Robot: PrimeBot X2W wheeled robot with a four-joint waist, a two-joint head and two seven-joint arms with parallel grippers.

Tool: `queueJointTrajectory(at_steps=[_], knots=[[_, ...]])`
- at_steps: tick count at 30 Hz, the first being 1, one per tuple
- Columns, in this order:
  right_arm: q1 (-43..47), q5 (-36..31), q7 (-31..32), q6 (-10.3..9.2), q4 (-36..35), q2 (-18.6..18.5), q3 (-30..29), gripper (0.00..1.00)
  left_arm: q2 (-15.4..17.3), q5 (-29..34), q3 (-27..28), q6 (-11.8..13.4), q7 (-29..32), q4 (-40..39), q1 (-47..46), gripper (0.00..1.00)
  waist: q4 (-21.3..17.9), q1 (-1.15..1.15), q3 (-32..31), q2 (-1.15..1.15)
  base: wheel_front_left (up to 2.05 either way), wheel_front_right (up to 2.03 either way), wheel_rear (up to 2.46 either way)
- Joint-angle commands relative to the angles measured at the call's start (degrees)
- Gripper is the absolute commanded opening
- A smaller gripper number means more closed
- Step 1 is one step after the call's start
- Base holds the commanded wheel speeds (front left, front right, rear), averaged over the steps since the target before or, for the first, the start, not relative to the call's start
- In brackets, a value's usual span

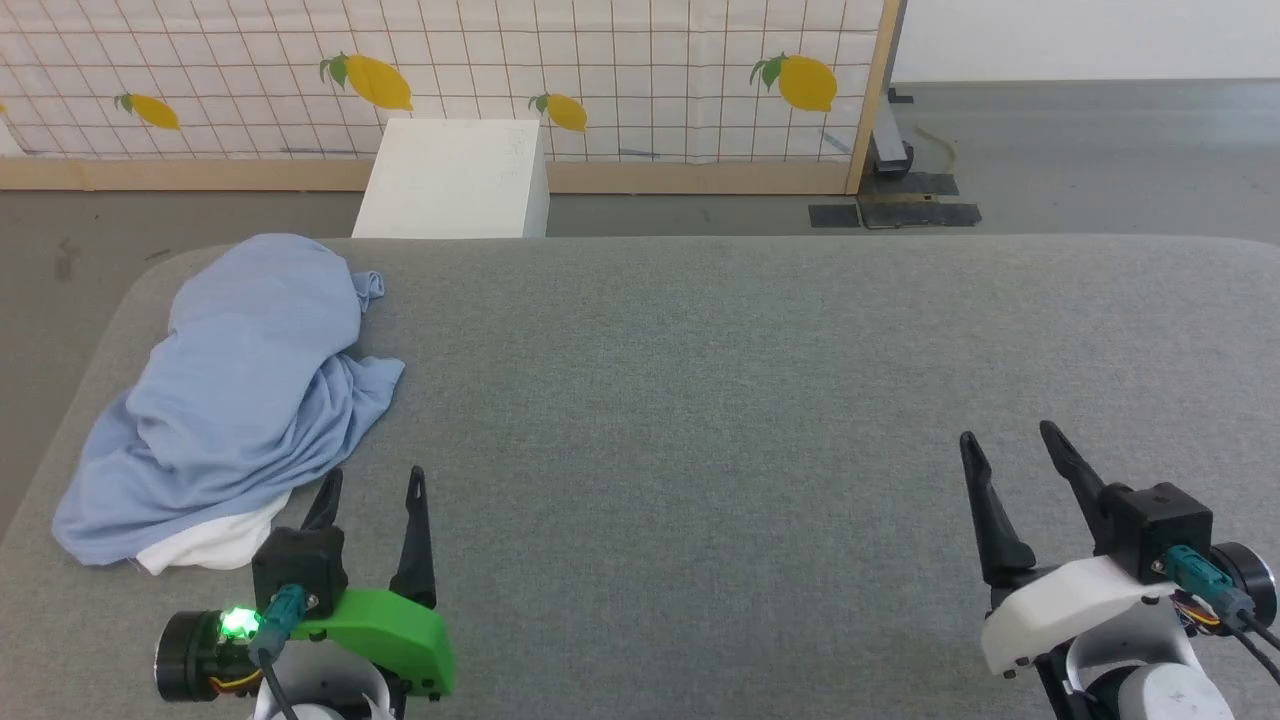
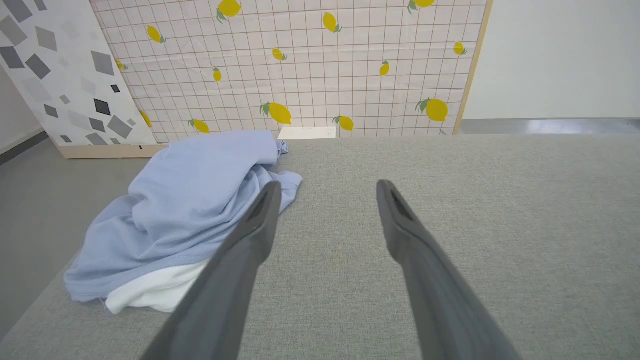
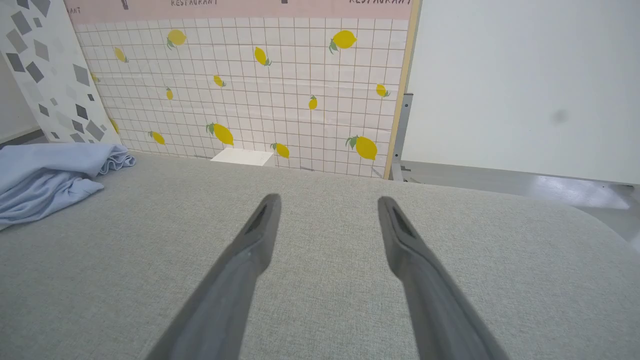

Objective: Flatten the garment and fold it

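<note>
The garment (image 1: 240,400) is a light blue shirt, crumpled in a heap at the left side of the grey table (image 1: 700,400), with a white layer peeking out at its near edge. My left gripper (image 1: 372,478) stands open just right of that near edge, its fingers empty. In the left wrist view the garment (image 2: 190,210) lies left of the open left gripper (image 2: 327,186). Far from the cloth, at the lower right, my right gripper (image 1: 1005,435) is open and empty. The right wrist view shows the garment (image 3: 50,175) at the far left and the right gripper (image 3: 327,200) spread wide.
A white box (image 1: 455,180) stands on the floor behind the table's far edge. A lemon-patterned tiled screen (image 1: 600,80) closes the back. The table's left edge (image 1: 60,440) runs close beside the garment. Bare grey fabric spreads from the middle to the right.
</note>
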Motion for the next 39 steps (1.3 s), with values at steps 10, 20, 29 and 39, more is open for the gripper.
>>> queueJointTrajectory(at_steps=[10,20,29,39], knots=[[0.03,2.90,-1.71,-0.02,1.15,0.02,-2.13,1.00,-0.05,-1.32,-0.38,-0.03,-1.62,-0.43,0.87,1.00,-0.10,0.00,-0.19,0.00,0.00,0.00,0.00],[-0.21,5.20,-2.89,-0.03,2.21,0.03,-4.52,1.00,-0.07,-2.23,-0.61,-0.07,-2.79,-0.67,1.26,1.00,-0.29,0.00,-0.22,0.00,0.00,0.00,0.00],[-0.36,4.59,-3.97,-0.03,3.11,0.03,-6.51,1.00,-0.08,-2.92,-0.74,-0.07,-3.86,-0.66,1.54,1.00,-0.47,0.00,0.02,0.00,0.00,0.00,0.00],[-0.43,5.09,-5.14,-0.04,5.06,0.04,-7.12,1.00,-0.10,-3.61,-1.29,-0.24,-5.03,0.36,1.43,1.00,-0.51,0.00,0.47,0.00,0.00,0.00,0.00]])
